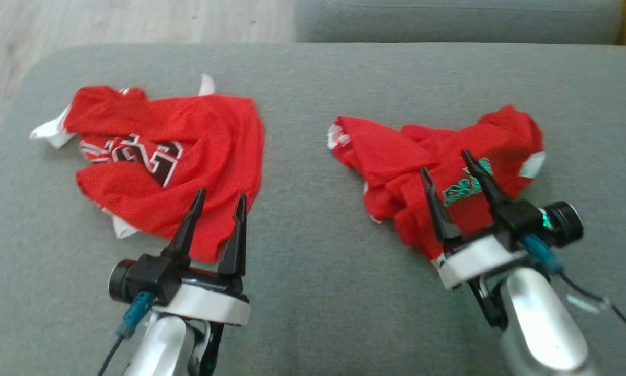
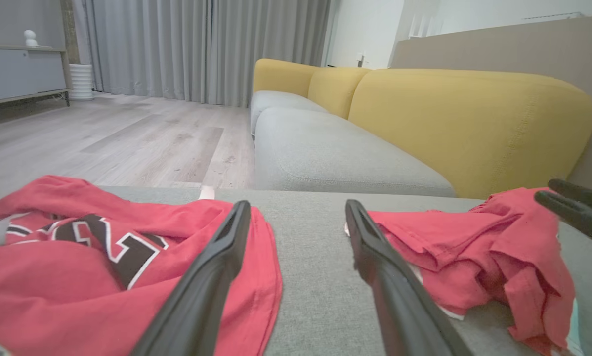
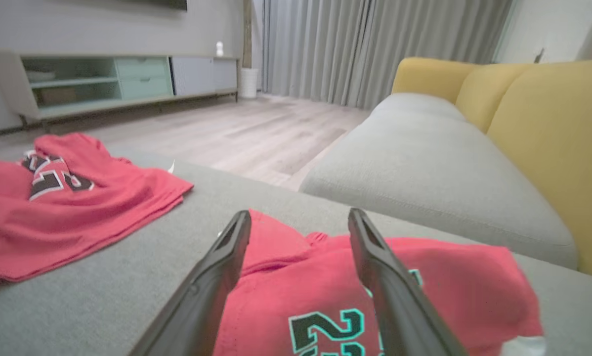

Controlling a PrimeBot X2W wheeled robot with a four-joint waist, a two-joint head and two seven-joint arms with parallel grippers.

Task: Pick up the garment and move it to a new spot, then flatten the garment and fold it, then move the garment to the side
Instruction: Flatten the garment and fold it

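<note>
Two limp garments lie well apart on a grey woven sofa cushion (image 1: 302, 219): a crumpled red mesh jersey with black-and-white numerals (image 1: 187, 136) at the robot's left and a bunched red jersey with teal-edged numerals (image 1: 391, 151) at its right. The left gripper (image 1: 221, 194) and right gripper (image 1: 444, 161) each stand over one jersey's near edge, jaws spread wide and holding nothing. The cloth looks thin, light and slippery and will likely sag, so a pinch at a hem corner or shoulder seam seems best. Folds hide necklines and armholes, the right gripper covers part of the teal print, and contact with the cloth cannot be told.
</note>
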